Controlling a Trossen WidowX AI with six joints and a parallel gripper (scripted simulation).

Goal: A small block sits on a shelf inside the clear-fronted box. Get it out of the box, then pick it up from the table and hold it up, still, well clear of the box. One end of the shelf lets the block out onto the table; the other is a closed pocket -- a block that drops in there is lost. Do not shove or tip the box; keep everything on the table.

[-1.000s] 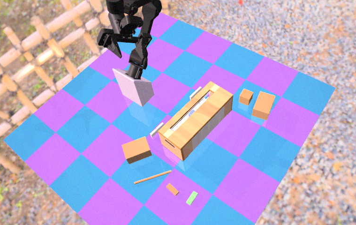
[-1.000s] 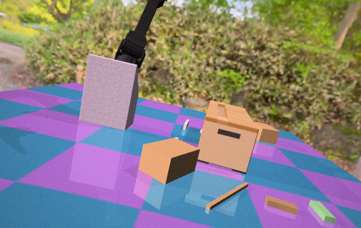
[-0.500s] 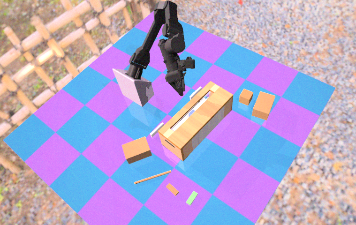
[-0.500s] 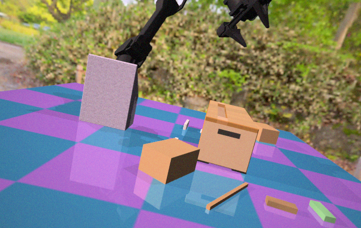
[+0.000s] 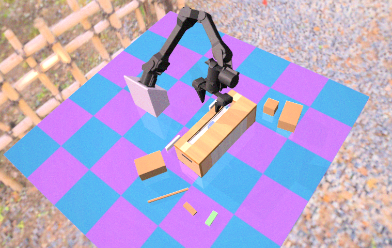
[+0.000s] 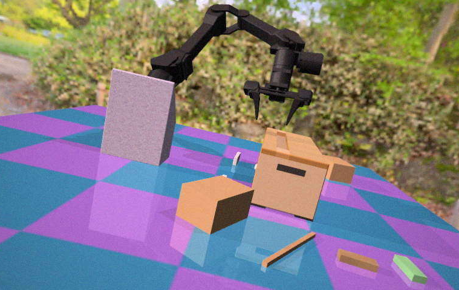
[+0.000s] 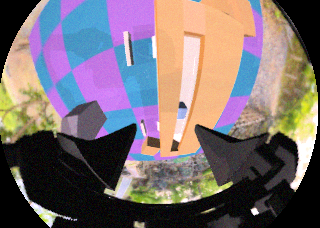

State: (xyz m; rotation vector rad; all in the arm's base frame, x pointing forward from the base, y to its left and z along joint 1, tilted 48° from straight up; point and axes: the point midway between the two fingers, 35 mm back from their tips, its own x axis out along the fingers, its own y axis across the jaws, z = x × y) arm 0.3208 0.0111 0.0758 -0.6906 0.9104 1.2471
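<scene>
The block (image 5: 211, 123) is sitting on the shelf inside the box (image 5: 222, 128), showing up as a small bluish bit through the long slot in the top, roughly mid-length. The box is lying flat on the checkered table (image 5: 78, 92), with a dark slot in its near end face.

The gripper (image 6: 274, 115) is hanging over the far end of the box, fingers pointing down, spread wide and gripping nothing. In the exterior view the tips are floating just above the box top, not touching it.

Two thin white strips are standing beside the box on the arm's side, one near each end. An orange cube (image 5: 150, 164) is sitting near the near end, and two more orange blocks are lying past the far end. A thin stick (image 5: 168, 195), a small orange tile (image 5: 189, 208) and a green tile (image 5: 211, 218) are lying further out. The arm's pale pedestal (image 5: 158, 106) is standing well apart from the box.
</scene>
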